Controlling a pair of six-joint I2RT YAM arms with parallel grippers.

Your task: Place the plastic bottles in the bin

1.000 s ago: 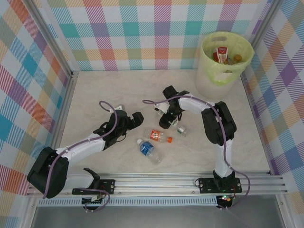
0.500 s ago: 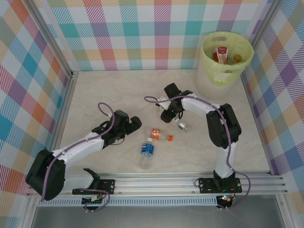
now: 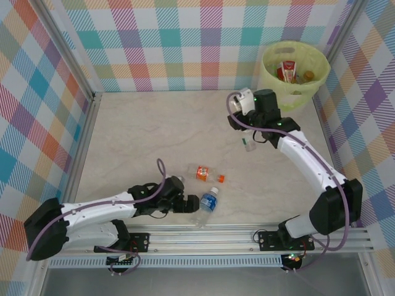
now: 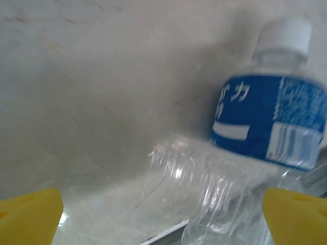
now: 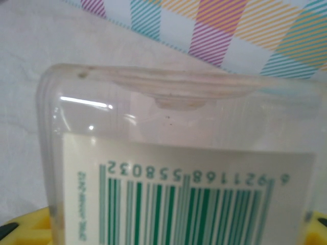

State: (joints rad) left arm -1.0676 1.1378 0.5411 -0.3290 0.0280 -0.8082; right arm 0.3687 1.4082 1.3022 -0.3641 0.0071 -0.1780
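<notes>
In the clamped right gripper (image 3: pixel 247 137), a clear bottle (image 5: pixel 173 168) with green barcode; left gripper (image 3: pixel 184 202) apart.

Bin (image 3: pixel 318 77), upright, part-filled.
Blue-labelled bottle (image 3: pixel 208 203) and orange-labelled bottle (image 3: pixel 200 173) are laid flat, close together; clear barcoded bottle (image 5: pixel 184 153) is held raised.

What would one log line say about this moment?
right gripper: shut on green-label bottle, near bin | left gripper: open, at blue-label bottle | orange-label bottle: on table
</notes>
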